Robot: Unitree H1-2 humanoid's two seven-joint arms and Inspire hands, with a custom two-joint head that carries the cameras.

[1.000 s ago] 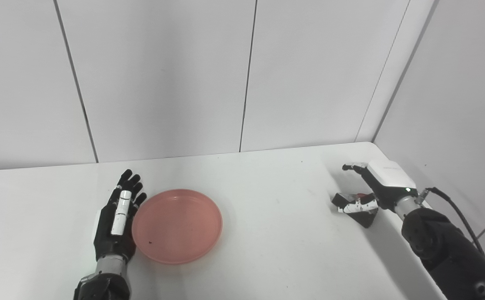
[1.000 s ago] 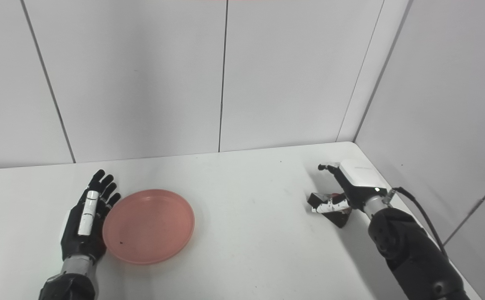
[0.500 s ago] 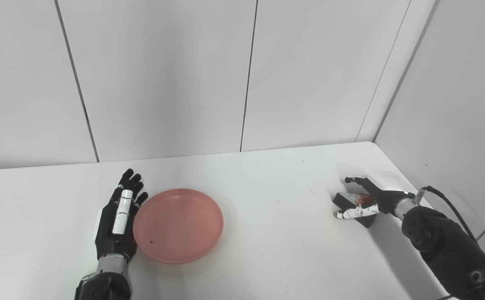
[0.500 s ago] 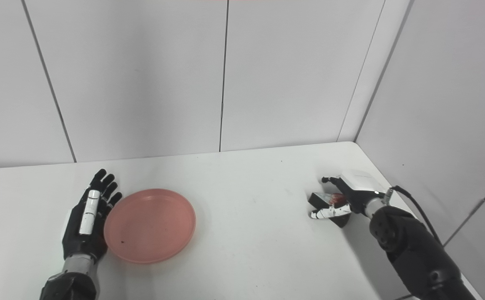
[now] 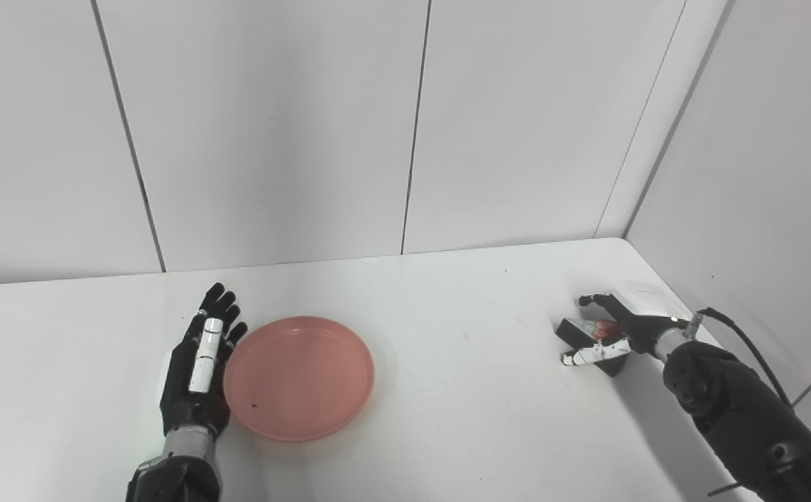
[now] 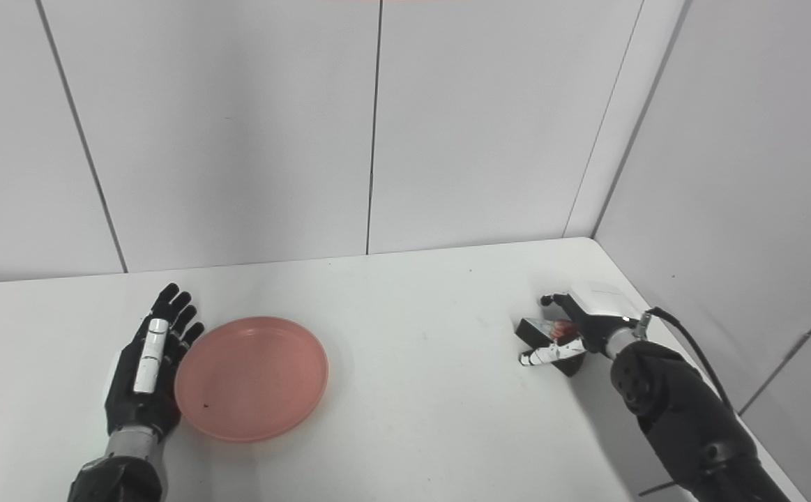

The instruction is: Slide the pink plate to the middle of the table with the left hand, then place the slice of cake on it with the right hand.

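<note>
Right hand [image 5: 614, 328] has lowered around the cake slice [image 5: 590, 330].
Left hand [image 5: 196, 366], fingers spread flat, touches the pink plate [image 5: 298, 376]; right grip unclear.

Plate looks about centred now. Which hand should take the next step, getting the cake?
Right. The right hand is already around the slice of cake near the table's right edge; the left hand lies flat beside the pink plate, far away.

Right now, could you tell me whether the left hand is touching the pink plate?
Touching: in the left eye view the left hand lies edge-on against the pink plate rim, no gap showing.
</note>
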